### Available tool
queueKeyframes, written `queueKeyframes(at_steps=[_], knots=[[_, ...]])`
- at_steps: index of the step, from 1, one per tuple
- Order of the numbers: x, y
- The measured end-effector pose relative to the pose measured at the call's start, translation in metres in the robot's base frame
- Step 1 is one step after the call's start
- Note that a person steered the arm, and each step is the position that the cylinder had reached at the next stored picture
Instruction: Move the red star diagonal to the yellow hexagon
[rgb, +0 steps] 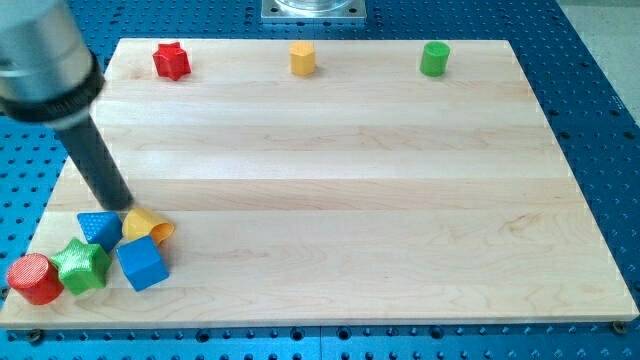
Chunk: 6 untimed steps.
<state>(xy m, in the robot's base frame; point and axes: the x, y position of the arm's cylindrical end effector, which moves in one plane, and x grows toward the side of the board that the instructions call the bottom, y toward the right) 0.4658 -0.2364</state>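
Red star (171, 61) sits untouched by the table's (330, 160) top-left corner, level with the yellow hexagon (302, 58) rather than diagonal, while my tip (124, 205), which has no hand, rests near the bottom-left cluster, so everything remains.

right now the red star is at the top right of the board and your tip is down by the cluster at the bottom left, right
Not quite. The camera view shows the red star at the board's top left, not top right; the green cylinder sits toward the right. My tip is indeed by the bottom-left cluster.
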Motion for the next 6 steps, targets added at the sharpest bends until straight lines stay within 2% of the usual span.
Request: queueKeyframes(at_steps=[1, 2, 3, 4, 5, 6], knots=[[-0.121, -0.007], [-0.236, 0.039], [-0.243, 0.077], [-0.249, 0.076], [-0.273, 0.069], [-0.275, 0.070]])
